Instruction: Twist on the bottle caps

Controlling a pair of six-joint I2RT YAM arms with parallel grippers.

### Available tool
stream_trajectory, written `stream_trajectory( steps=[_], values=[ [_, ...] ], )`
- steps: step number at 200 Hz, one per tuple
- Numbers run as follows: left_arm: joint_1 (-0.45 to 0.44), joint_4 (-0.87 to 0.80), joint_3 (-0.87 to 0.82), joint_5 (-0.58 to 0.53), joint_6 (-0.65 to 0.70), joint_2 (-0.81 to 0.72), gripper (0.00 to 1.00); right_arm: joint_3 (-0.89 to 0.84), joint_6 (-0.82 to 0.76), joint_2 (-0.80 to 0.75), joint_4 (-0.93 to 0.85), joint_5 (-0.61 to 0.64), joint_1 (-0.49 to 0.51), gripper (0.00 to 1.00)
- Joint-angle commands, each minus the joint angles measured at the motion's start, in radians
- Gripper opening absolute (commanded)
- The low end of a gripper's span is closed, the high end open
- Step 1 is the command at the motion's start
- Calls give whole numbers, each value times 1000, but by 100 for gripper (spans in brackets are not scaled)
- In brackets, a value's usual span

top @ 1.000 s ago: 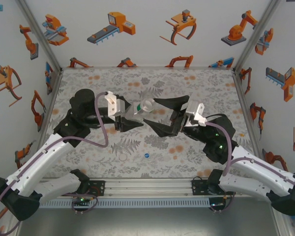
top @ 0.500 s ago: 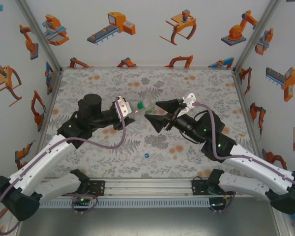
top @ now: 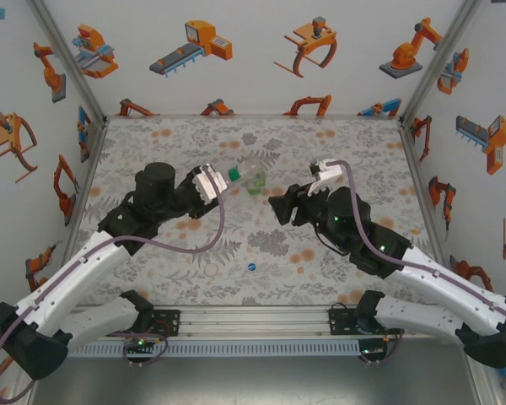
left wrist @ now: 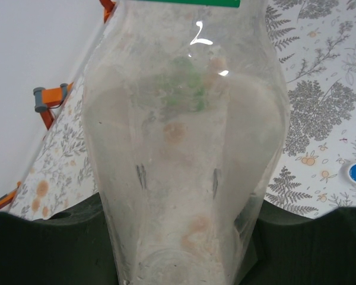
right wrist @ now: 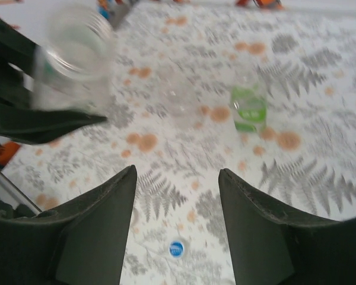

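Left gripper point(top: 226, 180) is clamping a small clear plastic bottle point(left wrist: 184, 148) around its body and holding it off the counter point(top: 337, 143), with one end tipped toward the right arm. Right gripper point(right wrist: 177, 175) is hanging nearby with its jaws apart and nothing between them. The held bottle is already wearing a green cap, and the partner gripper is carrying no cap. The end facing the right wrist camera is looking bare, though blur is making that uncertain. The next move is calling for no new cap. A small round blue plastic screw cap point(right wrist: 177, 248) is lying flat on the counter toward the near edge, well apart from both grippers. Beyond, a second clear plastic bottle point(right wrist: 178, 95) and a green-tinted plastic bottle point(right wrist: 248, 110) are standing upright on the counter. All three are looking empty; whether the green is tint or liquid cannot be told
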Motion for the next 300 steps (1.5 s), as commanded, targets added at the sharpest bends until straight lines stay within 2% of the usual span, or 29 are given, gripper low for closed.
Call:
stream_trajectory(
  steps=[1, 26, 57, 82, 97, 129, 147, 174, 186, 206, 222, 243, 273, 300],
  values=[
    [-4, -25, 12, -28, -25, -55, 21, 69, 108, 42, -264, 66, 4, 54],
    [-3, -33, -7, -21, -57, -111, 7, 84, 145, 108, -356, 29, 5, 55],
    [0, -59, -20, 6, -95, -150, 1, 62, 178, 164, -390, -28, 4, 55],
    [17, -77, -10, -40, -175, -150, 0, 102, 175, 240, -455, -58, 4, 54],
    [78, -83, -16, 26, -214, -170, 0, 142, 174, 298, -492, -78, 4, 55],
    [268, 6, -86, 204, -330, -243, 0, 219, 167, 425, -537, -149, 12, 55],
    [342, 47, -95, 259, -379, -257, 0, 275, 150, 502, -560, -163, 38, 56],
    [453, 129, -113, 313, -460, -246, 0, 384, 146, 632, -614, -148, 77, 65],
    [491, 176, -136, 298, -494, -252, 0, 431, 138, 685, -620, -149, 101, 69],
    [547, 199, -150, 254, -514, -269, 0, 459, 124, 739, -579, -161, 147, 70],
    [567, 199, -161, 184, -510, -285, 0, 461, 139, 774, -546, -203, 161, 63],
    [577, 181, -166, 110, -492, -304, 0, 485, 190, 836, -536, -207, 166, 55],
    [577, 191, -189, 22, -477, -340, 0, 574, 199, 929, -557, -198, 188, 55],
    [577, 202, -202, 4, -475, -357, 0, 651, 186, 1006, -568, -207, 210, 56]
  ],
)
